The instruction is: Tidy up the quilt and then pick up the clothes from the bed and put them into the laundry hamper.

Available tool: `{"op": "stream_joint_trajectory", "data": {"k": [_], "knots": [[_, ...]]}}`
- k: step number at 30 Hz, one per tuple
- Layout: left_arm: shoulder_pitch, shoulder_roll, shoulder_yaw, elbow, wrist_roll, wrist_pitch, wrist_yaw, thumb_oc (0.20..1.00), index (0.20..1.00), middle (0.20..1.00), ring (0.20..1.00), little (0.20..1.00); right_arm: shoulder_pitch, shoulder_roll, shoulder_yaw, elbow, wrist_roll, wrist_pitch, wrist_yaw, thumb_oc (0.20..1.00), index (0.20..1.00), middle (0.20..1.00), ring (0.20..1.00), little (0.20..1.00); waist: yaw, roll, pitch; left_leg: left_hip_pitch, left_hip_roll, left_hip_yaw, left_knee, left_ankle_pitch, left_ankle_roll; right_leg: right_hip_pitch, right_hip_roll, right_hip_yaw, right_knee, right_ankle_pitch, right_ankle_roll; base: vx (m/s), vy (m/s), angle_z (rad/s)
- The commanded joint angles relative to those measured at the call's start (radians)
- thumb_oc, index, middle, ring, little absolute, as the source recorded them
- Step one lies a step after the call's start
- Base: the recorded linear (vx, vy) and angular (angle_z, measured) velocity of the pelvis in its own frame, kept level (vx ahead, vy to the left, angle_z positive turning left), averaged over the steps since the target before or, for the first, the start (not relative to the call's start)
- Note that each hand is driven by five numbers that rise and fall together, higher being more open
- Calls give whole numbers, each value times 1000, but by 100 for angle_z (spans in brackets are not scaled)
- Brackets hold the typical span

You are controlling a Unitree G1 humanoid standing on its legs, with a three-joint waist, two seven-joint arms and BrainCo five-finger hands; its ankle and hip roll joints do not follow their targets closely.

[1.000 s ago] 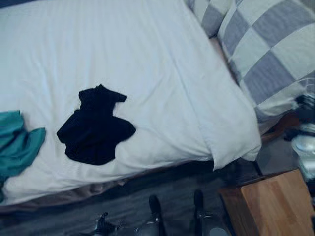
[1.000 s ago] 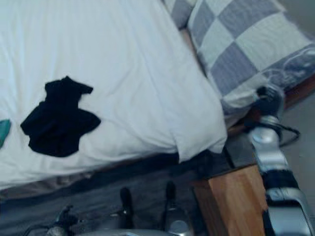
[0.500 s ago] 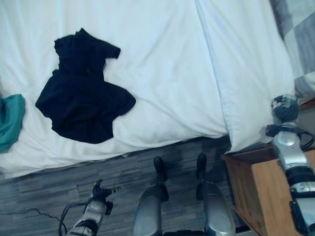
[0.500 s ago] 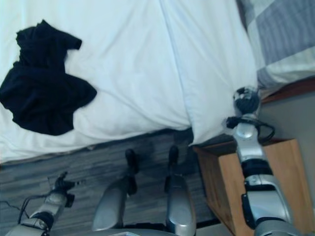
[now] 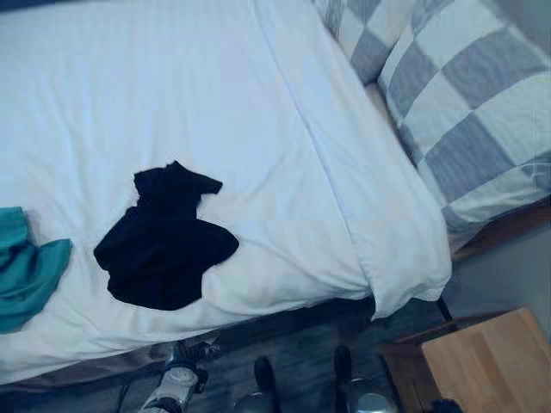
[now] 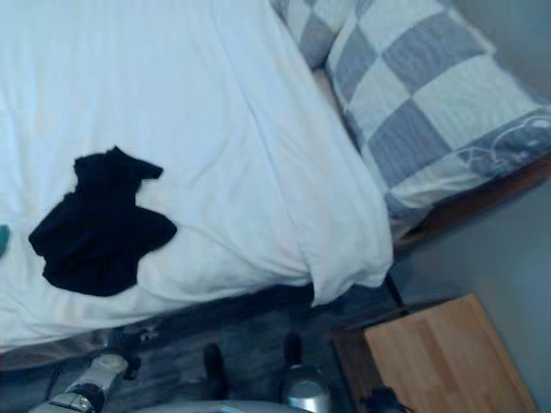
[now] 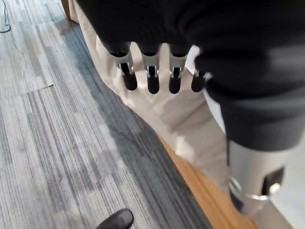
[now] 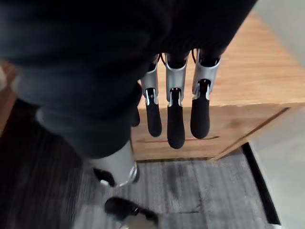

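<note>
1. On the bed (image 5: 482,249), the white quilt (image 5: 215,103) lies spread nearly flat, with its corner hanging over the near edge; the tidying step looks largely done.
2. Two checked pillows (image 5: 482,112) sit at the head end, beside the quilt.
3. A wooden nightstand (image 5: 482,366) stands on the floor near that corner.
4. The black garment (image 5: 164,241) rests crumpled on the quilt: not yet collected.
5. The teal garment (image 5: 26,267) lies near the quilt's other end: not yet collected.
6. The left robot hand (image 7: 152,71) hangs beside the bed edge, fingers straight, holding nothing.
7. The right robot hand (image 8: 176,105) hangs by the nightstand, fingers half curled, empty.
</note>
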Motion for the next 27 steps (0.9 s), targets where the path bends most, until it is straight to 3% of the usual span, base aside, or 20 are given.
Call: {"op": "stream_joint_trajectory", "data": {"k": [1,3,4,5,7,8,9,10,11,12,13,14,16,20,22,23,24,25,26,27], "knots": [[4,-15,-20,70,27,-2,33,1000,1000,1000,1000,1000,-79,-41,34,4,-103,-11,-3,1000,1000,1000,1000,1000,27,19,19,-44,-14,-51,122,-142,-15,-45,-56,1,39,-127,68,-84,18,-5],[-17,-21,-30,51,15,-5,42,1000,1000,1000,1000,1000,-100,-56,61,-19,-133,-14,-1,1000,1000,1000,1000,1000,30,13,41,-128,-22,-40,263,-156,-46,-40,-83,-26,47,-137,62,-180,121,49],[-23,-22,-34,38,14,-12,47,1000,1000,1000,1000,1000,-119,-65,89,-16,-162,-4,-5,1000,1000,1000,1000,1000,38,15,51,-147,22,-20,295,-152,-58,-41,-100,-48,55,-140,56,-209,418,94],[-11,-34,-33,37,20,-14,63,1000,1000,1000,1000,1000,-129,-58,114,-34,-192,1,4,1000,1000,1000,1000,1000,48,6,41,-120,101,-39,254,-136,-74,-41,-132,-52,66,-130,66,-172,515,97],[-7,-42,-33,43,25,-16,79,1000,1000,1000,1000,1000,-122,-53,113,-52,-195,1,8,1000,1000,1000,1000,1000,47,-6,33,-71,196,-76,199,-100,-96,-41,-173,-60,80,-122,85,-87,578,52],[0,-48,-43,48,36,-18,80,1000,1000,1000,1000,1000,-96,-51,87,-59,-176,-4,17,1000,1000,1000,1000,1000,28,-3,9,-46,288,-75,152,-46,-113,-55,-223,-75,106,-121,112,-50,520,1],[0,-48,-43,48,36,-18,80,1000,1000,1000,1000,1000,-96,-51,87,-59,-176,-4,17,1000,1000,1000,1000,1000,28,-3,9,-46,288,-75,152,-46,-113,-55,-223,-75,106,-121,112,31,943,40],[-2,-51,-51,68,57,0,70,1000,1000,1000,1000,1000,-54,-25,36,-49,-154,1,36,1000,1000,1000,1000,1000,18,9,-19,-12,256,-80,67,-71,-137,-57,-285,-87,163,-70,149,63,553,77],[-2,-50,-51,68,57,0,70,1000,1000,1000,1000,1000,-54,-24,36,-49,-154,1,36,1000,1000,1000,1000,1000,18,5,-19,-11,251,-78,66,-71,-135,-58,-290,-84,164,-70,151,29,747,120],[-3,-47,-40,83,48,2,70,1000,1000,1000,1000,1000,-59,-14,29,-38,-150,10,38,1000,1000,1000,1000,1000,27,-7,-8,2,220,-68,61,-90,-133,-81,-353,-110,204,73,175,-38,204,66],[-3,-47,-40,83,48,2,70,1000,1000,1000,1000,1000,-59,-14,29,-38,-150,10,38,1000,1000,1000,1000,1000,27,-10,-10,-2,217,-68,61,-89,-131,-84,-357,-110,202,76,176,-125,497,17],[10,-43,-29,95,49,8,73,1000,1000,1000,1000,1000,-70,16,30,-46,-127,13,32,1000,1000,1000,1000,1000,57,-11,6,18,182,-23,50,-108,-103,-122,-409,-219,278,95,145,-144,497,-30],[28,-27,-17,97,55,14,62,1000,1000,1000,1000,1000,-79,31,68,-69,-140,3,35,1000,1000,1000,1000,1000,64,-3,19,26,159,2,41,-109,-76,-156,-357,-270,363,21,122,-139,557,-58],[36,-14,-53,99,106,28,46,1000,1000,1000,1000,1000,-77,45,122,-92,-136,-18,26,1000,1000,1000,1000,1000,24,6,47,15,63,-15,62,-105,-28,-202,-36,-160,411,-155,81,-62,342,-20],[30,-29,-59,102,112,20,43,1000,1000,1000,1000,1000,-70,45,139,-88,-134,-24,25,1000,1000,1000,1000,1000,20,10,50,-1,-5,-17,145,-153,-3,-134,8,-157,353,-221,7,60,229,21],[32,-48,-75,99,117,11,52,1000,1000,1000,1000,1000,-70,47,153,-84,-129,-25,21,1000,1000,1000,1000,1000,15,8,56,-43,-46,-31,250,-174,-11,-97,18,-131,291,-242,-34,56,198,43],[36,-79,-83,86,111,3,55,1000,1000,1000,1000,1000,-83,39,166,-87,-136,-22,21,1000,1000,1000,1000,1000,20,13,74,-106,-63,-26,356,-167,-43,-58,10,-106,231,-242,-37,26,139,66],[35,-80,-83,86,111,3,55,1000,1000,1000,1000,1000,-83,39,166,-87,-136,-22,21,1000,1000,1000,1000,1000,19,14,70,-111,-63,-28,357,-166,-42,-60,10,-108,228,-239,-37,-162,265,58],[4,-100,-103,44,80,-13,66,1000,1000,1000,1000,1000,-123,11,197,-84,-168,-17,10,1000,1000,1000,1000,1000,38,28,120,-220,-75,-22,555,-29,-178,-24,-1,-86,185,-246,-70,-156,174,19],[4,-100,-102,44,80,-13,66,1000,1000,1000,1000,1000,-124,11,197,-83,-168,-17,10,1000,1000,1000,1000,1000,36,28,117,-225,-77,-24,552,-25,-178,-27,-2,-88,183,-243,-70,-252,328,-10]]}}
